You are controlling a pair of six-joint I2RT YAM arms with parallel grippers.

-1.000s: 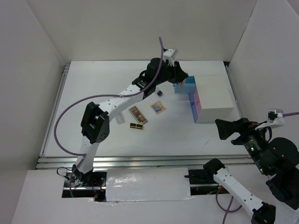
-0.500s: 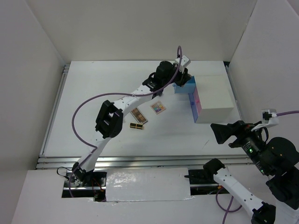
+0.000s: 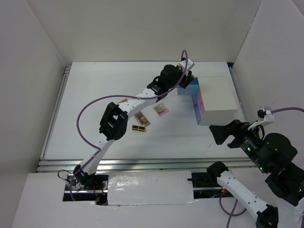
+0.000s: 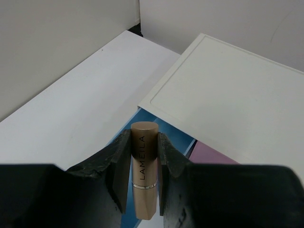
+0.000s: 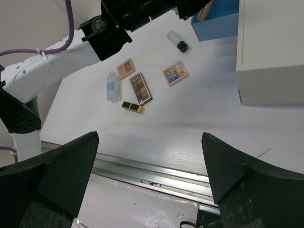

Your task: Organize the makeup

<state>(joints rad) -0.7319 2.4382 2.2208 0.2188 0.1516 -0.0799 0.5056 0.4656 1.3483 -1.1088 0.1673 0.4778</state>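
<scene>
My left gripper (image 4: pixel 144 138) is shut on the slim rose-gold stick (image 4: pixel 144 190), marked LAMEILA, and holds it over the open blue drawer (image 4: pixel 173 130) of the white box (image 4: pixel 228 90). In the top view this gripper (image 3: pixel 183 78) is at the drawer (image 3: pixel 189 88). On the table lie three palettes (image 5: pixel 126 68) (image 5: pixel 140 88) (image 5: pixel 175 74), a black-gold lipstick tube (image 5: pixel 132 107), a clear bottle (image 5: pixel 112 87) and a black-capped bottle (image 5: pixel 177 42). My right gripper (image 5: pixel 149 175) is open and empty, high above the table's near edge.
The white box (image 3: pixel 217 99) stands at the right with a blue drawer pulled out toward the table's middle. The left arm (image 3: pixel 142 97) reaches across above the makeup. A metal rail (image 5: pixel 156 168) runs along the near edge.
My left gripper has moved down with the stick, over the blue drawer. The right arm has shifted left and turned a little.
</scene>
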